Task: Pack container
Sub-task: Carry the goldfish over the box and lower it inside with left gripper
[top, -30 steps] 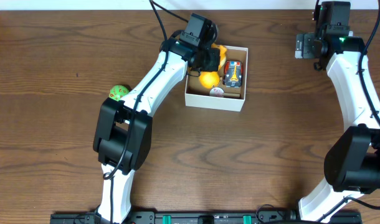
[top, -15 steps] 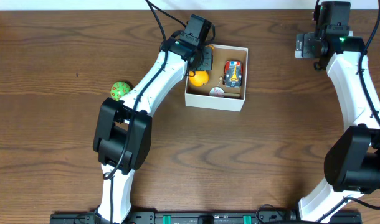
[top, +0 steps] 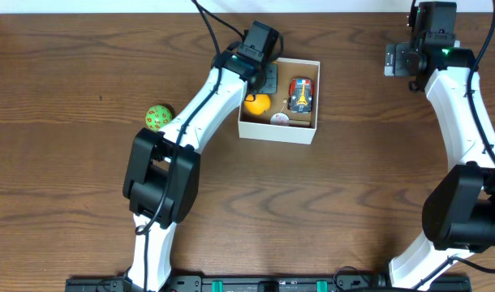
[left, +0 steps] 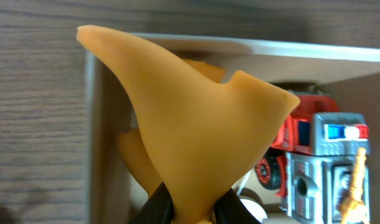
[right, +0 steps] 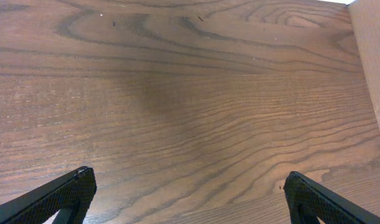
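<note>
The container (top: pixel 276 132), a small white box with a brown inside, sits at the table's far middle. It holds a red and blue toy truck (top: pixel 301 95), a small white disc (top: pixel 280 118) and an orange toy (top: pixel 257 104). My left gripper (top: pixel 264 78) is over the box's far left corner, shut on the orange toy (left: pixel 190 118), which fills the left wrist view. That view also shows the box rim (left: pixel 289 48) and the truck (left: pixel 327 155) to the right. My right gripper (top: pixel 399 61) is open and empty at the far right over bare wood (right: pixel 190 186).
A green ball (top: pixel 157 118) lies on the table left of the box, beside my left arm. The table's far edge (top: pixel 353 8) runs just behind the box and both grippers.
My left gripper has lowered the orange toy into the box's left side. The box has shifted slightly left and away. The right arm has not moved.
</note>
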Available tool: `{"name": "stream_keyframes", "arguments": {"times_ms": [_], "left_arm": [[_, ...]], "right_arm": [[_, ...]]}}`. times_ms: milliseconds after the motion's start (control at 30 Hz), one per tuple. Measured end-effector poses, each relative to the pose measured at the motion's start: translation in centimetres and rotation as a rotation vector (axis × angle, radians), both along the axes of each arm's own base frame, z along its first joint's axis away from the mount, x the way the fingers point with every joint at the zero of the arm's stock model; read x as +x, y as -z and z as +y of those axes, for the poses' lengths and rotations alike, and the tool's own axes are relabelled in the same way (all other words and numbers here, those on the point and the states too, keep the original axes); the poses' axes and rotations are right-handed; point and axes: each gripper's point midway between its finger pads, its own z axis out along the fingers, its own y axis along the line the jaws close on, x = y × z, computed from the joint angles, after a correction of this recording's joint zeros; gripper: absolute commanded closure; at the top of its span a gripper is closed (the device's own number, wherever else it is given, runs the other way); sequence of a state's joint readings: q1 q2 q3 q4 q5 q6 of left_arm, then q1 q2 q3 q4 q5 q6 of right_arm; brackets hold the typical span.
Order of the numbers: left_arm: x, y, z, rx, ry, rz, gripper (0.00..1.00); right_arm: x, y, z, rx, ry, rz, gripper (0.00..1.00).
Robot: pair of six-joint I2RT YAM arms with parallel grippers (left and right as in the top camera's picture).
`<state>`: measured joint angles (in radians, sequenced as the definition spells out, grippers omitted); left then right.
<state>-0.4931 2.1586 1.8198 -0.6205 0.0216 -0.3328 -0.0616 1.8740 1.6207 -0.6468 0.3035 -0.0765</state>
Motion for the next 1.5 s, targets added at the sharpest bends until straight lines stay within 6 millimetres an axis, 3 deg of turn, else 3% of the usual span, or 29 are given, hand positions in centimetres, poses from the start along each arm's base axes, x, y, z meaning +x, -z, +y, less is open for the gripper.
{"name": "stream_keyframes", "arguments": {"times_ms": [167, 467, 667, 1067, 1233, 1500], "left_arm": [[-0.6, 0.0, -1.1, 0.001, 0.021, 0.000, 0.71], [-0.6, 0.0, -1.1, 0.005, 0.016, -0.002, 0.72], [-0.8, 0.3, -0.2, 0.050, -0.005, 0.003, 0.80], [-1.2, 0.6, 0.5, 0.085, -0.015, 0.022, 0.79], [-1.5, 0.9, 0.8, 0.100, -0.016, 0.031, 0.50], [-1.1, 0.9, 1.5, 0.134, -0.041, 0.010, 0.48]], "right_arm": [[0.0, 0.0, 0.0, 0.000, 0.000, 0.000, 0.01], [0.0, 0.0, 0.0, 0.000, 0.000, 0.000, 0.01], [0.0, 0.0, 0.0, 0.000, 0.000, 0.000, 0.01], [0.0, 0.0, 0.0, 0.000, 0.000, 0.000, 0.01], [0.0, 0.0, 0.0, 0.000, 0.000, 0.000, 0.01], [0.0, 0.0, 0.0, 0.000, 0.000, 0.000, 0.01]]}}
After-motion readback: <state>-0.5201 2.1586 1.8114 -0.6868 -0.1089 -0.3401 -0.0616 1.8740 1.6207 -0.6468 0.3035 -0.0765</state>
